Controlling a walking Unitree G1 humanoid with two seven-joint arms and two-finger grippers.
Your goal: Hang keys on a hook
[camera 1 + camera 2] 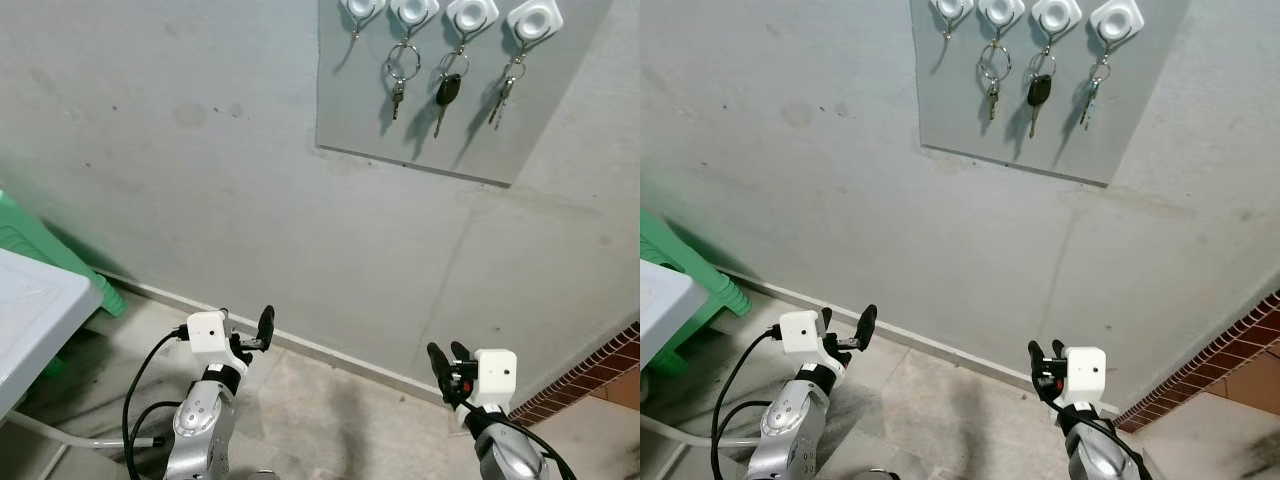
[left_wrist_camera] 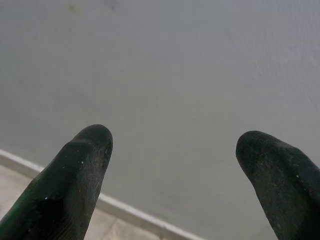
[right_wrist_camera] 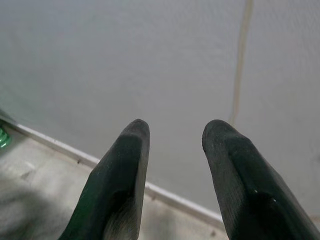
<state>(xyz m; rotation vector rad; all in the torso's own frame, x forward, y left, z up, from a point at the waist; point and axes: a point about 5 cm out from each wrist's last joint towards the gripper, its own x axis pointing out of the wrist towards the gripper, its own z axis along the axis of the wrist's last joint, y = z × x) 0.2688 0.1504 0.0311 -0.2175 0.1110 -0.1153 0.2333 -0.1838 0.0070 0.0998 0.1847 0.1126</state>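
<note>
Bare grey plaster wall (image 1: 200, 170) between the low arms and the grey hook panel (image 1: 450, 130): open path. Leftmost white square hook (image 1: 361, 8) free; other three carry keys. Green plastic stool (image 1: 40, 255) far left.

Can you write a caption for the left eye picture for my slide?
Three key sets, including a black-headed car key, hang from white wall hooks while both open, empty grippers wait below.

Four white hooks (image 1: 471, 14) sit in a row high above both claws. Three carry keys: a ringed silver key (image 1: 400, 75), a black-headed key (image 1: 447, 95) and a silver bunch (image 1: 505, 90). The leftmost hook (image 1: 360, 10), nearest above the left claw (image 1: 246, 335), is bare.
</note>
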